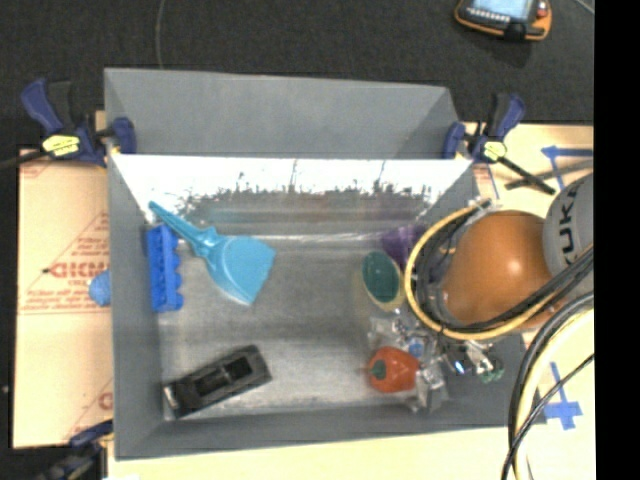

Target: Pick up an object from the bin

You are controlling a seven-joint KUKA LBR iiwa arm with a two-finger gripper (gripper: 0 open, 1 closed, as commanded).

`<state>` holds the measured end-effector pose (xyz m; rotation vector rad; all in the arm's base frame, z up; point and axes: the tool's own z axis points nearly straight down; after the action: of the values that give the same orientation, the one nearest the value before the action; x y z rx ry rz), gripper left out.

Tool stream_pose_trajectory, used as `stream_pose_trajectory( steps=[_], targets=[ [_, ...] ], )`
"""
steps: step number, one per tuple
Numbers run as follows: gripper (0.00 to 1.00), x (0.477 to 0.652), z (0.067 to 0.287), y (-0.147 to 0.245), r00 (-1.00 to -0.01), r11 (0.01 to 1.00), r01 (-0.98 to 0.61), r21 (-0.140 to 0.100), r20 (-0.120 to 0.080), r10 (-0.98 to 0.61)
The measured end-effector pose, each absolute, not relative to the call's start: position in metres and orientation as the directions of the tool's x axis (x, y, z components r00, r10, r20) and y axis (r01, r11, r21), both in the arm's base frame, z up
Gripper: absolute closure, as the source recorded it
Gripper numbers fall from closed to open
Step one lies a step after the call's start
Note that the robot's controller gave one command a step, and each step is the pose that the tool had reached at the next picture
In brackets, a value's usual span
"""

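We see the grey bin [140, 368] with our gripper [422, 373] low in its right corner. The blue scoop [240, 268] and black toy [218, 378] lie well apart, on the left. The small red ball with a green top [390, 370] sits just beside the gripper. We cannot tell how open the gripper is. We think it should go round the ball's middle, squeeze softly, then lift straight up.

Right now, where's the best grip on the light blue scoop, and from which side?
Probably its thin handle, from straight above, closing across its width: the light blue scoop lies flat and its bowl looks too wide. Stay near the bowl end; the dark blue block sits close beside the handle's tip.
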<state>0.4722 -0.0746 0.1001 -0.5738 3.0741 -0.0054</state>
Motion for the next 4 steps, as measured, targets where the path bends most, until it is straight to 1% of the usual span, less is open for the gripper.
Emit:
stream_pose_trajectory(
  steps=[1, 2, 3, 4],
  targets=[
    [0.0, 0.482, 0.072, -0.079, -0.837, 0.837, -0.547, -0.012, -0.018, -0.547],
    [1.0, 0.481, 0.07, -0.084, -0.845, 0.845, -0.534, -0.011, -0.016, -0.534],
    [1.0, 0.481, 0.07, -0.084, -0.845, 0.845, -0.534, -0.011, -0.016, -0.535],
    [1.0, 0.478, 0.103, -0.084, -0.846, 0.847, -0.532, -0.004, -0.009, -0.532]
  ],
)
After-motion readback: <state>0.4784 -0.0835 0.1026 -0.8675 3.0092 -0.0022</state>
